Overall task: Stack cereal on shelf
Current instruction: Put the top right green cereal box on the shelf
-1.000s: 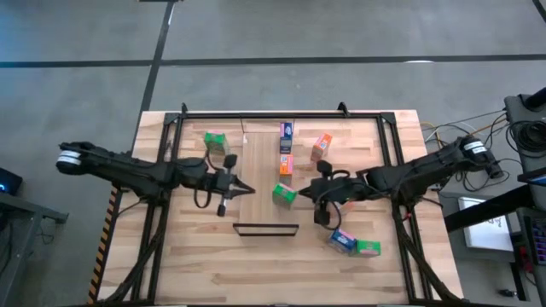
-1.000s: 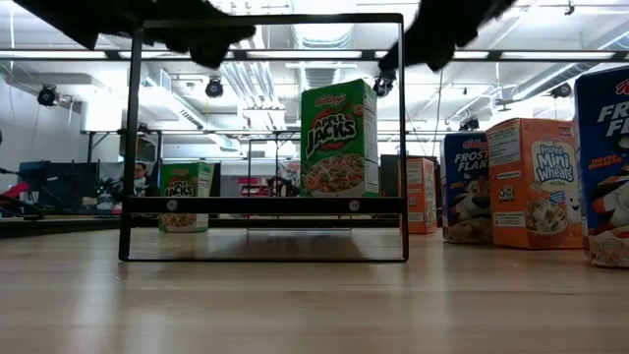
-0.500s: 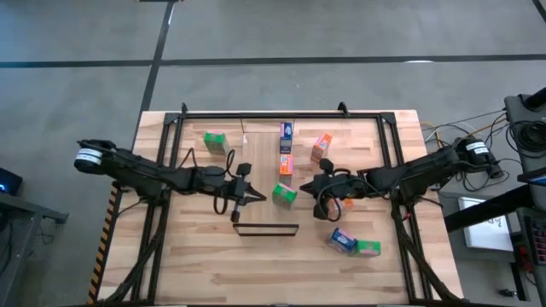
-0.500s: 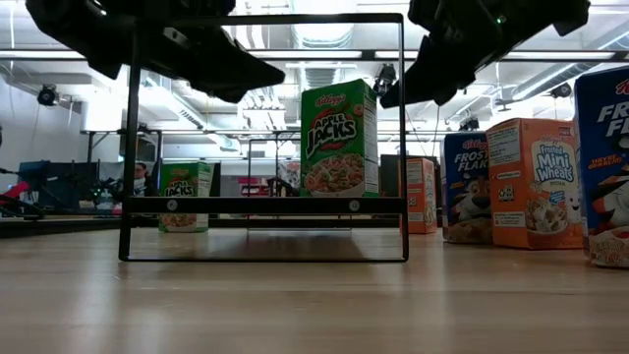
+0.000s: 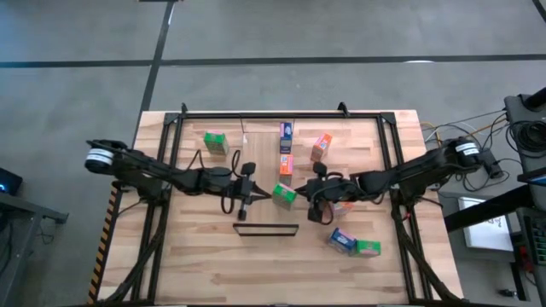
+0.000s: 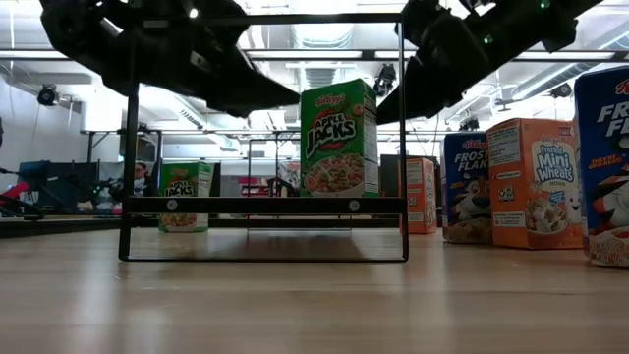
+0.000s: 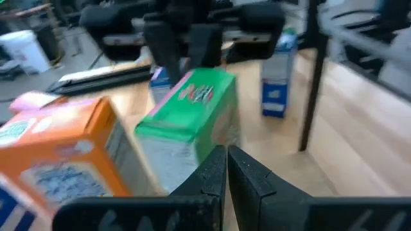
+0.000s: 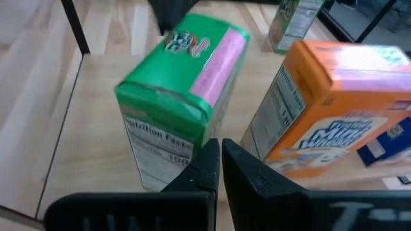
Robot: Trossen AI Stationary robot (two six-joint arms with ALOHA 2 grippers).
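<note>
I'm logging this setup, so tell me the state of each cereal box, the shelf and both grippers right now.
Left gripper: shut, empty, beside the middle green box.
Right gripper: shut, empty, on that box's other side.
Middle green box: upright on the shelf, not gripped.
Far green box: upright on the table.
Orange box on shelf: upright.
Blue box on shelf: upright.
Blue and green pair: off the shelf.
Shelf: flat, holding three boxes.

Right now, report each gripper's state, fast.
Left gripper: shut, holding nothing, beside the green cereal box.
Right gripper: shut, holding nothing, on the box's other side.
</note>
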